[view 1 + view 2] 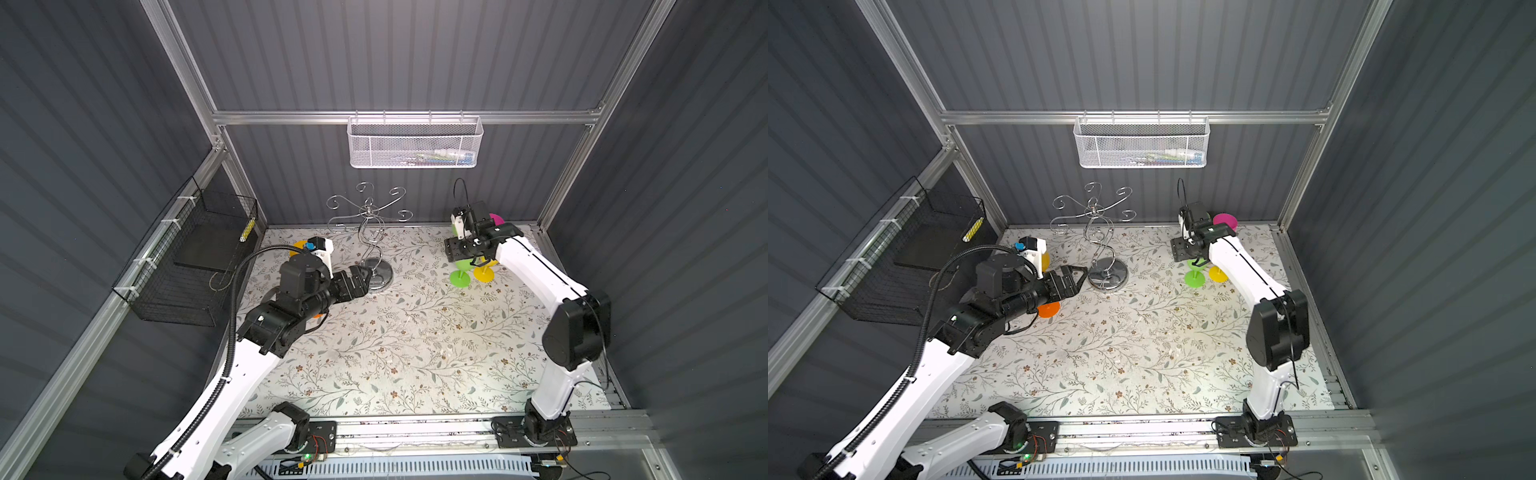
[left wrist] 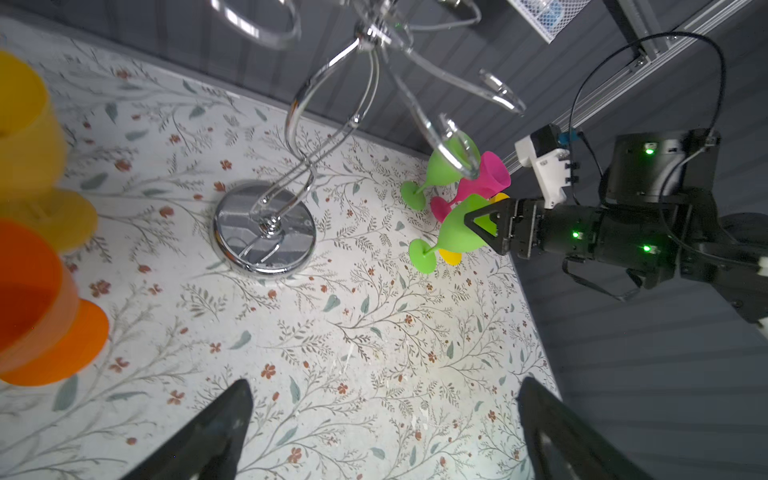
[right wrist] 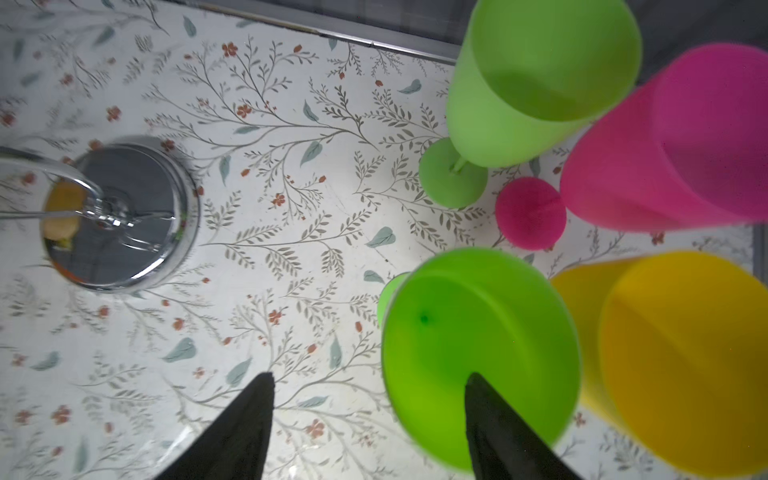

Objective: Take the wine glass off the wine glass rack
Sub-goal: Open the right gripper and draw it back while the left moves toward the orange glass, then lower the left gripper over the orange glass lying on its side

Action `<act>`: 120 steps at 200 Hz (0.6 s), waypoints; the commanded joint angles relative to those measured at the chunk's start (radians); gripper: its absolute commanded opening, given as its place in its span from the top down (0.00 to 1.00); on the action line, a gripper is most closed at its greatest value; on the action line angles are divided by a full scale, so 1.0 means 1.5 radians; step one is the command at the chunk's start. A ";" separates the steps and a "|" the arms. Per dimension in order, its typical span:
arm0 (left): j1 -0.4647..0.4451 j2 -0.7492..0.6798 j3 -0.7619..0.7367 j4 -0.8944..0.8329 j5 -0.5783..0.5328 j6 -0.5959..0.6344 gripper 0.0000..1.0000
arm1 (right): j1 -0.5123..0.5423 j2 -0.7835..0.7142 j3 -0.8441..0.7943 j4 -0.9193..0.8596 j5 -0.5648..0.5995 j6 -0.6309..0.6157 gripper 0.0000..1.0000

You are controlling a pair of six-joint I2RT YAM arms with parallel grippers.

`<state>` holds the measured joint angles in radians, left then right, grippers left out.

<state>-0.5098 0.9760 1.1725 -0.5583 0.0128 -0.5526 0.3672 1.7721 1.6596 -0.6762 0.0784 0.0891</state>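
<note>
The chrome wine glass rack stands at the back middle of the table, and its curled arms are bare in both top views. A green wine glass stands upright on its foot at the back right. My right gripper is open at that glass's bowl. One finger is over the mouth of the bowl and the other is outside, so the rim lies between the jaws. My left gripper is open and empty, high beside the rack.
A second green glass, a pink glass and a yellow glass crowd round the right gripper. An orange glass and another yellow glass stand by the left arm. A white mesh basket hangs on the back wall. A black wire basket hangs on the left wall.
</note>
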 commanded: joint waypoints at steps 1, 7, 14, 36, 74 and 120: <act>-0.002 -0.023 0.024 -0.044 -0.073 0.101 0.00 | -0.003 -0.105 -0.055 0.052 -0.001 0.002 0.16; -0.002 -0.030 0.022 -0.041 -0.087 0.114 0.00 | -0.002 -0.136 -0.086 0.070 0.006 -0.001 0.13; -0.002 -0.039 0.019 -0.038 -0.100 0.131 0.00 | -0.003 -0.174 -0.121 0.091 0.015 -0.004 0.10; -0.002 -0.079 -0.011 -0.016 -0.161 0.175 0.00 | -0.007 -0.301 -0.247 0.173 0.045 -0.014 0.01; -0.002 -0.164 -0.122 0.064 -0.302 0.208 0.00 | -0.050 -0.494 -0.455 0.335 0.082 -0.017 0.01; -0.002 -0.233 -0.305 0.187 -0.452 0.247 0.00 | -0.095 -0.613 -0.703 0.554 0.145 -0.001 0.01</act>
<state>-0.5098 0.6392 0.7975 -0.3817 -0.4843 -0.2279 0.2394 0.8867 0.7292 -0.0731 0.2192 0.0731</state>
